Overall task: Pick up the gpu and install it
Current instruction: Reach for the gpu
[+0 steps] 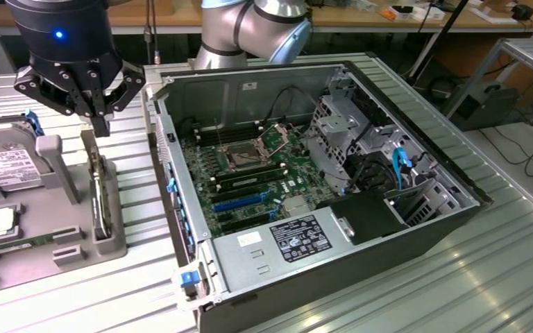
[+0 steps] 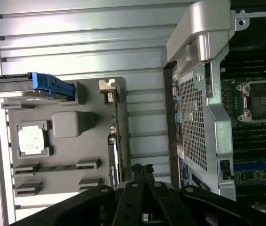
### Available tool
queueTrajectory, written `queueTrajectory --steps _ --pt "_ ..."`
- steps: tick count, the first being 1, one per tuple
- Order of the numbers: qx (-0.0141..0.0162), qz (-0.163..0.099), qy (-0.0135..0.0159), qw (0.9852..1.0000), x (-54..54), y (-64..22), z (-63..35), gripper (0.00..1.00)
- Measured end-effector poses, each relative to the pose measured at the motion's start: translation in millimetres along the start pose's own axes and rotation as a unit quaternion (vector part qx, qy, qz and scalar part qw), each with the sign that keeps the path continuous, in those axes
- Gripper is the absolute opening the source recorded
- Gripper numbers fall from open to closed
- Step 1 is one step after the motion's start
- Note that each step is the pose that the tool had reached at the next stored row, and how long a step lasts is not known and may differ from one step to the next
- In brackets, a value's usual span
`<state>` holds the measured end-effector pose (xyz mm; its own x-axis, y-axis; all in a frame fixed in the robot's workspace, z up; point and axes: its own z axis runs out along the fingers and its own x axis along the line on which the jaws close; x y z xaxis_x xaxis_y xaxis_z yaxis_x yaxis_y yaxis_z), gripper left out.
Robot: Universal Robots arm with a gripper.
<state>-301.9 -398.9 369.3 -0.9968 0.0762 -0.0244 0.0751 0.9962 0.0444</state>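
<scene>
The gpu (image 1: 100,201) (image 2: 113,150) is just sitting on edge in its slot in the grey tray (image 1: 72,243). That's on the tabletop (image 1: 452,277), at the exterior view's left of the open PC case (image 1: 239,97). Jaws are pinched together with nothing in them, hovering right above the card's far end.

Lighting: bright, even, from overhead.
Glare: pale sheen on the ribbed metal table (image 1: 516,208) toward four o'clock in the exterior view; stronger white bands on its ribs in the wrist view.
Shadow: computer case (image 1: 211,90) interior dim, near black at three o'clock; gripper (image 2: 142,168) dark, unlit.
Point light: blue lamp (image 1: 59,33) at eleven o'clock.
</scene>
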Motion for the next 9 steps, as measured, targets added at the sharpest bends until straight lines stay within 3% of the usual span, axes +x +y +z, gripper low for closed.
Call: queueTrajectory --steps 9 --pt "0.0 0.0 -0.0001 1.0 2.1 0.0 0.0 0.11"
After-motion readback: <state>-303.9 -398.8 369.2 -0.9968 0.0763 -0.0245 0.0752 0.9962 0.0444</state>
